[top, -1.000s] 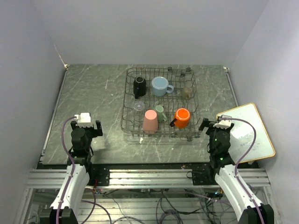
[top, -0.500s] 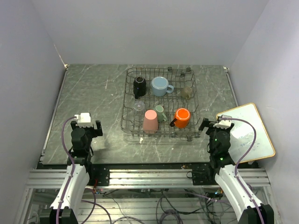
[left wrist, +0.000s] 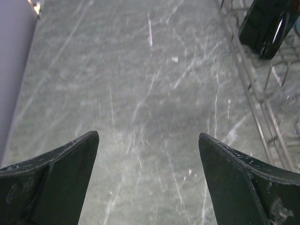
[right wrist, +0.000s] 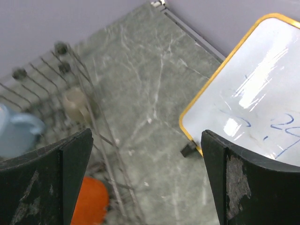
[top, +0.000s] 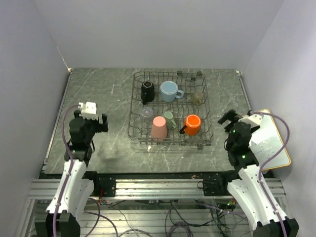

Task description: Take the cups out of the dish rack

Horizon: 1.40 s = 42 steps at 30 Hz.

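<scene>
While both arms have just risen from rest, we log left tool (left wrist: 148,138) and right tool (right wrist: 146,136) wide and empty; tall pink tumbler (top: 159,128), round orange mug (top: 192,123) and the other cups sit in the grey wire dish rack (top: 134,106), so unloading is only beginning

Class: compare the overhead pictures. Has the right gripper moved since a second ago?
Yes. The right gripper has shifted up the picture, farther along the dish rack's right side.
</scene>
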{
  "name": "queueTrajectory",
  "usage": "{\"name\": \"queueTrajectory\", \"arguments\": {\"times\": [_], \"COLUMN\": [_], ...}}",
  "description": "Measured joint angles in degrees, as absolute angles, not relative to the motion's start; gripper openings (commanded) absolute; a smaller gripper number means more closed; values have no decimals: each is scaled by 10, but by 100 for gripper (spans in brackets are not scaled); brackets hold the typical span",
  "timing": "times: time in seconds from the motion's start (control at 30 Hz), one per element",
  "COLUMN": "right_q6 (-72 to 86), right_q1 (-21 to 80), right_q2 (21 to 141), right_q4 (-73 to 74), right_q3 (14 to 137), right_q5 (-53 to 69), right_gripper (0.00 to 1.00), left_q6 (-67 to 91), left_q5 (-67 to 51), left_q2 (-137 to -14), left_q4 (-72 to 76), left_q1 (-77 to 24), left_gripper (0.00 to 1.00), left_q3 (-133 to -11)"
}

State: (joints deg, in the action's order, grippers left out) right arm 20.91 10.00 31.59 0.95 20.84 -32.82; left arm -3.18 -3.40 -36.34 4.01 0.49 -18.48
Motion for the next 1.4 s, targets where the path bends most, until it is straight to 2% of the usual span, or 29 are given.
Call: {"name": "queueTrajectory", "arguments": {"times": [0.2, 0.43, 0.5, 0.67, 0.93, 1.4], "right_q6": [338, 315, 294, 238, 200, 184], "right_q1": [100, 111, 162, 373, 543, 567], "right_q2": [378, 448, 502, 607, 720, 885], "right_q4": [81, 20, 20, 22, 51, 107], "right_q3": [334, 354, 389, 452, 533, 618], "right_q5": [-358, -187, -186, -202, -234, -253], "right_gripper": [100, 100, 100, 100, 100, 100], "left_q6": [-79, -106, -116, -151, -220, -272], "left_q5": [-79, -126, -131, -124, -111, -116], "left_q2": [-478, -563, -573, -594, -602, -584], "left_q4": [-71, -206, -232, -279, -335, -361], "left_q1": [5, 5, 5, 5, 5, 5], "left_gripper": [99, 95, 93, 91, 86, 85], "left_q3": [-379, -521, -532, -535, -535, -535]}}
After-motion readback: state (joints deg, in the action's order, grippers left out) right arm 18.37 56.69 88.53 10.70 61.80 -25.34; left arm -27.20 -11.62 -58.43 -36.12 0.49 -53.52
